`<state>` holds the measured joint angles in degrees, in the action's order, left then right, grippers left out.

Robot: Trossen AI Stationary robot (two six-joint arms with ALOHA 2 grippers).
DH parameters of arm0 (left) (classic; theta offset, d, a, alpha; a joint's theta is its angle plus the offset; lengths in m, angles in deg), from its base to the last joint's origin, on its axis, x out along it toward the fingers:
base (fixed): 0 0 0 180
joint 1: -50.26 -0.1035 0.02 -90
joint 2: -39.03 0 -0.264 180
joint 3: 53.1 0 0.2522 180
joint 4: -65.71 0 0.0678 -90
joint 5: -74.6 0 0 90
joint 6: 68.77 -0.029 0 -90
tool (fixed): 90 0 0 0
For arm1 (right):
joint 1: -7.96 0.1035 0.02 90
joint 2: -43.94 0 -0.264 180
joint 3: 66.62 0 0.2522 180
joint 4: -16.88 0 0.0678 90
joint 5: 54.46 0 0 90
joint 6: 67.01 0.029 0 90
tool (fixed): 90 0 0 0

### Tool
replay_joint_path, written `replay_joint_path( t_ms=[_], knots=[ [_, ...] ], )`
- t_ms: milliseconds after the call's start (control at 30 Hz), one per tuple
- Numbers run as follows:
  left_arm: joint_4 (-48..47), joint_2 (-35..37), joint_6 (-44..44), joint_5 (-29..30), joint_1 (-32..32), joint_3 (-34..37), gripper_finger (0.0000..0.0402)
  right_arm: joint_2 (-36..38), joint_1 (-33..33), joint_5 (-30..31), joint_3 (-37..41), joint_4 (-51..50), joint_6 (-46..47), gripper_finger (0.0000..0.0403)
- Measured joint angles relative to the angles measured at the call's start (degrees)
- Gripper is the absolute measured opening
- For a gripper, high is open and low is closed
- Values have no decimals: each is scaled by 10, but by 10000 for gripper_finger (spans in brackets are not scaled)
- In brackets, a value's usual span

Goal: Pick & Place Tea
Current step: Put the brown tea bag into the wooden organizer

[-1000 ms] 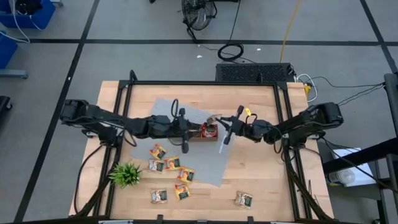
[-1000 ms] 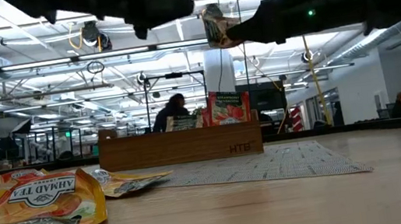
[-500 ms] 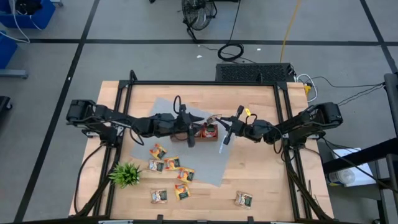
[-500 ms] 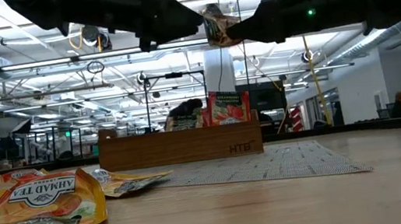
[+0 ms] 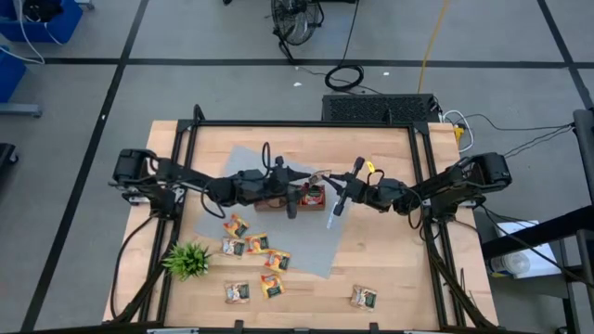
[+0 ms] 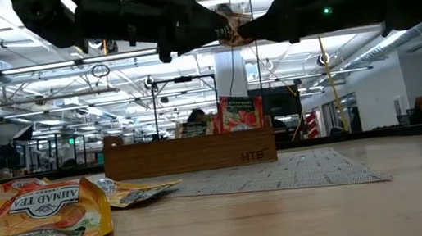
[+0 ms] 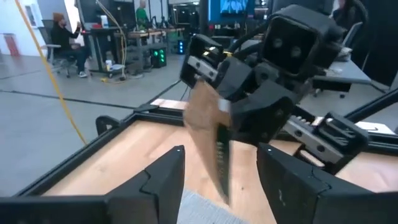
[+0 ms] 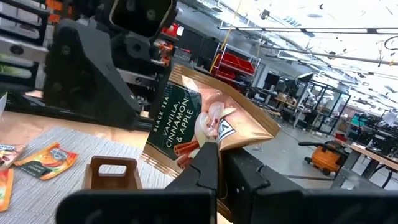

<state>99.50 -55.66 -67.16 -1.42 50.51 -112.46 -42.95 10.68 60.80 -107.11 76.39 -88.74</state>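
- Wooden tray (image 5: 295,198) on grey mat (image 5: 243,167), sachets upright inside; green plant (image 5: 187,259) near surface's (image 5: 390,255) front-left; loose sachets (image 5: 252,244) strewn between.
- Right tool (image 8: 214,163) clamped on pale sachet (image 8: 196,124), held above tray.
- Left tool (image 7: 221,168) fingers apart, facing that sachet, not gripping.

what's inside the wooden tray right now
Low view: red and green-printed tea sachets stand upright in the wooden tray, poking above its rim. Its front wall hides their lower halves and anything lying flat inside.
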Motion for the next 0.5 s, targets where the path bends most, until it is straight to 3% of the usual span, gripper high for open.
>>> replay_joint_path(
  t_ms=[300, 500],
  knots=[
    [8, 1, 18, 0, -20, 0, 155, 0, 0, 0, 0, -1, 0, 3],
    [8, 1, 13, -23, -34, 0, 45, 0, 0, -2, 0, -2, 5, 4]
  ],
)
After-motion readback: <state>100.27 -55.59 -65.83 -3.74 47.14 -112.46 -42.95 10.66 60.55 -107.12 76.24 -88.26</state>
